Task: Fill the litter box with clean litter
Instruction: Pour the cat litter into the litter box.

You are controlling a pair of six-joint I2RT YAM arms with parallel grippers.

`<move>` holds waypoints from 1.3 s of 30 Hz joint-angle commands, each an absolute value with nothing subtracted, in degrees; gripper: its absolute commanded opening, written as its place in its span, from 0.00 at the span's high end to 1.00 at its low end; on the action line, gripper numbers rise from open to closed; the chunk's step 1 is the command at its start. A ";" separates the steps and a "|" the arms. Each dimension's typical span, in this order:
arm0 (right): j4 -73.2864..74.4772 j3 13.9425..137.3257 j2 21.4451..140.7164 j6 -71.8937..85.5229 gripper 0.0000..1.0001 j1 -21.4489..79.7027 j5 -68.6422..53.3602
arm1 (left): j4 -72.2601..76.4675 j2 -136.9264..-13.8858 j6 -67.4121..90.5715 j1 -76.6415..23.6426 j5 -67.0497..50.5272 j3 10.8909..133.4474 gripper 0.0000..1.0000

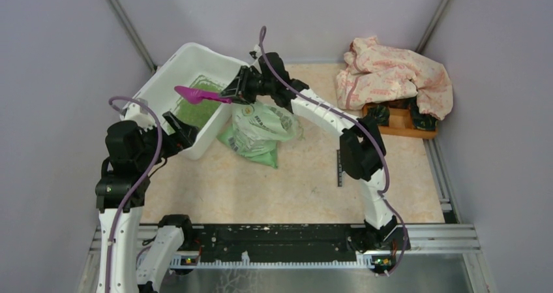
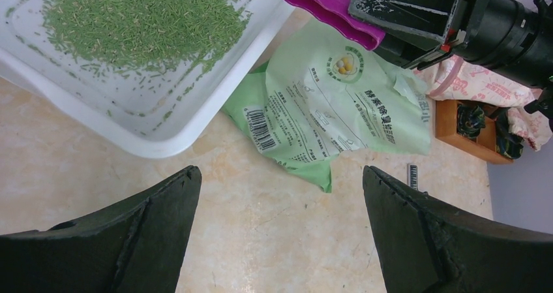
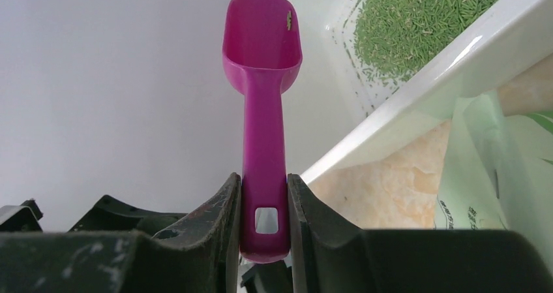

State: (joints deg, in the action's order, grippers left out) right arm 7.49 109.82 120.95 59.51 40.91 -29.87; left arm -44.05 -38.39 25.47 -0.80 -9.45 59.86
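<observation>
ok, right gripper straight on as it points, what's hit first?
The right gripper carries a scoop over the litter box; probably the box's far wall, unless it passes above the rim. Depth unclear.

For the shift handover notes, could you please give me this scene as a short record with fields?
litter box: white tub, far left of the table
clean litter: green patch covering part of the box floor
scoop: magenta, almost empty, above the box
right hand: shut on the scoop's handle
left hand: open, empty, near the box's front edge
litter bag: light green, lying beside the box
cloth: draped over the wooden tray, far right
</observation>
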 commanded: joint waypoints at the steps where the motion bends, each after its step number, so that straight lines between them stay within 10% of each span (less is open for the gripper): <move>1: -2.04 106.51 115.74 66.34 1.00 40.05 -31.36 | -43.24 -38.43 25.56 -0.55 -10.08 61.30 0.01; 21: -25.31 89.25 111.85 90.57 1.00 39.64 -27.54 | -42.21 -38.50 26.45 -0.56 -11.01 60.34 0.01; 39: 20.07 106.46 99.31 21.95 1.00 39.59 -23.83 | -41.12 -38.50 26.73 -0.53 -11.72 60.49 0.01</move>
